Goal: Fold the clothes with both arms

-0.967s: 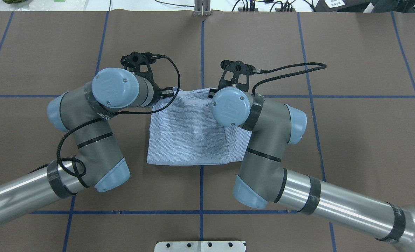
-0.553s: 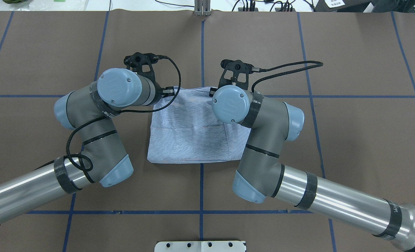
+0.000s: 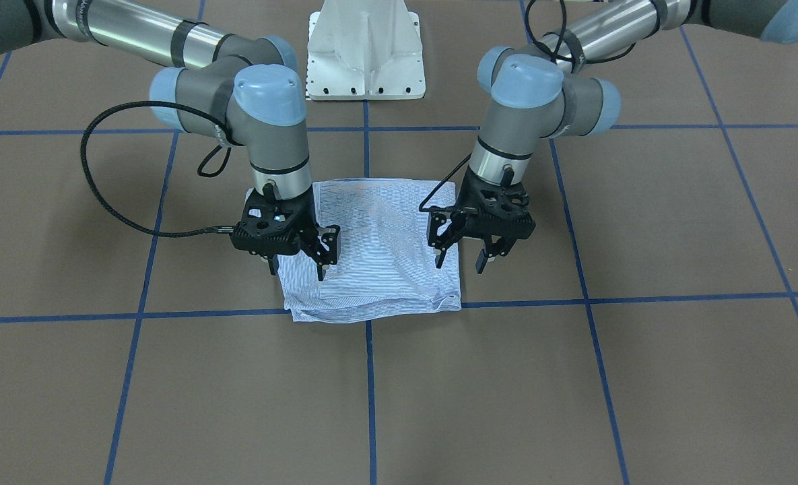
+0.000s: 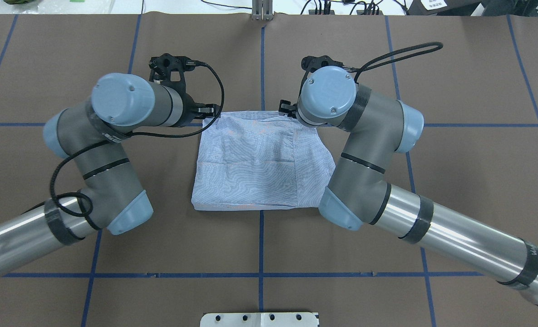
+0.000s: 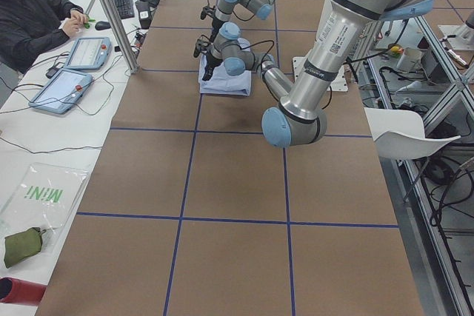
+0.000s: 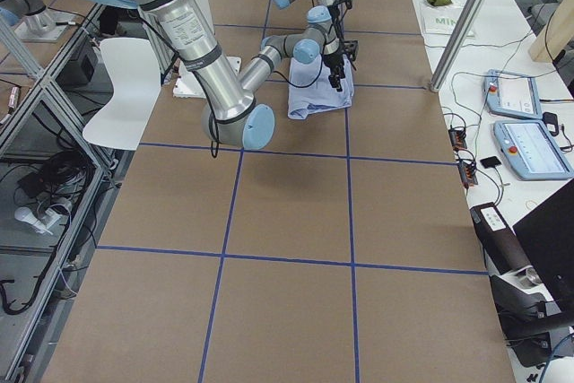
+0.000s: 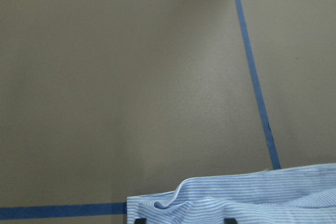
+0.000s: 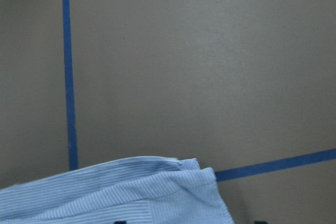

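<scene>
Lifted and swung outward since a second ago, the left hand (image 3: 461, 261) hangs spread wide and empty, one finger over the side edge of the shirt (image 4: 250, 168), the other over bare desk (image 4: 455, 181). Below and between both hands the shirt lies as a flat folded rectangle. Over its opposite side the right hand (image 3: 297, 268) has opened too, gaping empty. This fold looks released, and folding seems nearly finished.

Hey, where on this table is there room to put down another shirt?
The table is bare beyond the shirt, on the side away from the robot, and out toward both ends. Crowded: around the shirt, where the left pincer and right pincer hang over its side edges.
</scene>
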Controlling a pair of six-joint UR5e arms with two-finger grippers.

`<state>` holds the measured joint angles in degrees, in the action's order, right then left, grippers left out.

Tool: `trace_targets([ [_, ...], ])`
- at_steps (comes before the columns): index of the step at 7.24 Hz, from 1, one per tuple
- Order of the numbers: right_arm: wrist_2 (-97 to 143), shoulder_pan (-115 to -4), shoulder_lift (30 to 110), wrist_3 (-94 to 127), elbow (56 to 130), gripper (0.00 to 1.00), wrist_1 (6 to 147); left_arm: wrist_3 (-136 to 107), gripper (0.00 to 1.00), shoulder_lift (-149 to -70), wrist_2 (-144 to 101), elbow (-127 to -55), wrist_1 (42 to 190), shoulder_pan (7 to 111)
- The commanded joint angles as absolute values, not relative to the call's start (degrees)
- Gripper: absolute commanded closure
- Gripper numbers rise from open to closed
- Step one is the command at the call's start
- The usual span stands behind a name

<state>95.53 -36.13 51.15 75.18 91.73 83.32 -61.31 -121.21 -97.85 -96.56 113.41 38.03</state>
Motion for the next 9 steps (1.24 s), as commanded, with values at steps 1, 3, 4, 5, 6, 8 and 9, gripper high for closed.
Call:
trace_targets([
  [1, 104.98, -43.73, 59.11, 62.03, 103.65, 0.0, 90.57, -49.0, 0.0, -113.5, -101.95, -113.31, 99.57, 42.6],
  [3, 115.17, -54.08, 66.93, 43.37, 106.34, 0.0, 91.84, -37.33, 0.0, -106.57, -105.97, -120.56, 92.91, 48.83],
  [4, 120.97, -61.27, 72.89, 28.28, 106.43, 0.0, 91.85, -28.3, 0.0, -102.96, -110.17, -121.11, 92.9, 54.44],
  [5, 122.77, -67.96, 79.74, 15.86, 106.44, 0.0, 91.06, -19.08, 0.0, -98.83, -112.82, -121.11, 93.07, 60.06],
  [6, 124.35, -75.16, 84.5, 3.2, 106.0, 0.0, 91.84, -9.85, 0.0, -96.7, -116.16, -120.68, 92.9, 65.86],
  [8, 130.49, -86.26, 94.17, -13.03, 105.47, 0.0, 91.76, 6.08, 0.0, -89.07, -124.07, -119.36, 93.25, 77.47],
  [9, 130.95, -89.09, 99.18, -16.66, 105.56, 0.0, 91.24, 6.67, 0.0, -85.03, -125.06, -119.53, 93.77, 80.3],
])
